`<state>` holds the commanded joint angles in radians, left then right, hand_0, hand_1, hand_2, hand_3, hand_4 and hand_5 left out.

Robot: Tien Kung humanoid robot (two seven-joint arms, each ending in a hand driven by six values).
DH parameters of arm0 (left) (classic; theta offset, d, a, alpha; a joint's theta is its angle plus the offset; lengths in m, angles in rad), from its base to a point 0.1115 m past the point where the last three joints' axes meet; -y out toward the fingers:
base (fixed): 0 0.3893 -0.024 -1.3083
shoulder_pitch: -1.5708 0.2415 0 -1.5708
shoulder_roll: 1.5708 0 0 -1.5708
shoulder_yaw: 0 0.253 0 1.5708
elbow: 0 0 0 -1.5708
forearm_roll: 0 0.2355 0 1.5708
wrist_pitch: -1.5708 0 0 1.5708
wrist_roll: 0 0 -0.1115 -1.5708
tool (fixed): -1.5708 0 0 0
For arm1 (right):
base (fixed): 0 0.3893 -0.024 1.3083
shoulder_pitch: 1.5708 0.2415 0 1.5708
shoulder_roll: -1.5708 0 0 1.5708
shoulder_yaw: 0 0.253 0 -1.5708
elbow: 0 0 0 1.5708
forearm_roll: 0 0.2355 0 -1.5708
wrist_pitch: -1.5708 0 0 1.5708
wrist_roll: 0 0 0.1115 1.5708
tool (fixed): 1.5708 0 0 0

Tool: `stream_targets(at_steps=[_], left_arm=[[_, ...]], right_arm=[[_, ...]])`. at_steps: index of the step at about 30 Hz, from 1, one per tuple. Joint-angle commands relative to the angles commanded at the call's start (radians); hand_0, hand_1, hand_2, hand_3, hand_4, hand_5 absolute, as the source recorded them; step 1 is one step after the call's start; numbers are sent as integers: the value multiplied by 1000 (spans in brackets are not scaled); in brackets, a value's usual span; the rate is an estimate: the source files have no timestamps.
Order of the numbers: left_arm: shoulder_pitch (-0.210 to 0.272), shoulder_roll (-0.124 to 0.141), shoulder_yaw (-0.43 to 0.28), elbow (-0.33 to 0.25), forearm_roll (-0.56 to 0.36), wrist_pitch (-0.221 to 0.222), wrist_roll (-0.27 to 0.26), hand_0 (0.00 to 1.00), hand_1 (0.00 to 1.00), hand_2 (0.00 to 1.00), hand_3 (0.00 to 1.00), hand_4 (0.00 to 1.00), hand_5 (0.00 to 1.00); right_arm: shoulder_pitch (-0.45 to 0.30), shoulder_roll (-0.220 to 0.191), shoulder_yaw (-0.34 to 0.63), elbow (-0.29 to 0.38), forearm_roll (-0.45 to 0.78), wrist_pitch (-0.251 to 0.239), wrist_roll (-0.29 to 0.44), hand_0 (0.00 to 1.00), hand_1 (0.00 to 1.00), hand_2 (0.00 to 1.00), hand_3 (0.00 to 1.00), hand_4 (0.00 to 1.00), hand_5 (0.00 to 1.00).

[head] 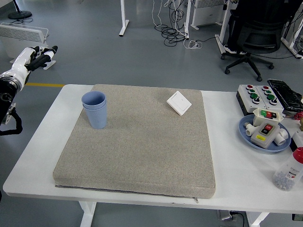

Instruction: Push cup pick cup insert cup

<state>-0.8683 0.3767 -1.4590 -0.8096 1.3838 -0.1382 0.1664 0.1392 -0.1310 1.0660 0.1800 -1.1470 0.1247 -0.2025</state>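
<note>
Two blue cups [95, 109] stand upright, one nested inside the other, on the left part of a grey mat [142, 142] on the white table. My left hand [39, 56] is white with black fingertips. It is raised at the picture's far left, off the table and well away from the cups, with fingers partly open and holding nothing. My right arm is out of view.
A white square switch plate [179, 102] lies on the mat's far right part. At the table's right stand a button box [258, 96], a blue plate [245, 129] with parts, and a bottle [289, 171]. An office chair [251, 33] stands behind.
</note>
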Motion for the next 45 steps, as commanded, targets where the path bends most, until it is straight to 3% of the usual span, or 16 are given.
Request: stream_targets(at_steps=[5,6,11,15,18,19,25,30,36,40,45], left_arm=[[83,31,-35,-72,-208,-50,4,753,764,843,705,674,936],[100,33,-42,-84,-247,-58,1,830,855,922,871,725,998],[218,36,-74,-142,-462,-98,-35,830,855,922,871,725,998],[274,35,-70,-169,-622,-92,-67,852,878,946,897,735,998],[329,13,-72,-220,-746,-48,-90,865,884,974,911,712,998],[349,-5,-76,-230,-769,-25,-117,865,884,974,911,712,998],[405,-78,-107,-239,-709,12,-208,875,892,988,925,694,998],[454,-132,-158,-248,-620,-9,-205,880,893,987,921,664,998],[511,-225,-269,-283,-530,-36,-189,883,895,988,922,656,998],[549,-279,-316,-305,-501,-43,-185,883,895,988,922,656,998],[585,-324,-360,-332,-488,-41,-186,883,896,987,922,652,998]], right_arm=[[-3,2,7,0,1,-2,2,773,679,674,567,128,473],[-3,2,7,0,1,-2,2,773,679,673,567,127,473],[-4,6,15,0,0,-5,3,773,679,673,567,127,473],[-5,8,21,0,-10,-5,3,773,679,673,567,127,473],[-5,8,24,0,-10,-5,3,773,679,673,567,127,473],[-5,8,25,0,-12,-6,4,773,679,673,567,127,473],[-1,10,28,0,-20,-5,4,773,679,673,567,127,473],[2,11,30,0,-22,-5,5,773,679,673,567,127,473],[4,13,34,0,-29,-4,4,773,679,673,566,127,473],[4,13,37,0,-33,-4,3,773,679,673,566,127,473],[4,13,42,0,-37,-4,3,773,679,673,566,127,473]])
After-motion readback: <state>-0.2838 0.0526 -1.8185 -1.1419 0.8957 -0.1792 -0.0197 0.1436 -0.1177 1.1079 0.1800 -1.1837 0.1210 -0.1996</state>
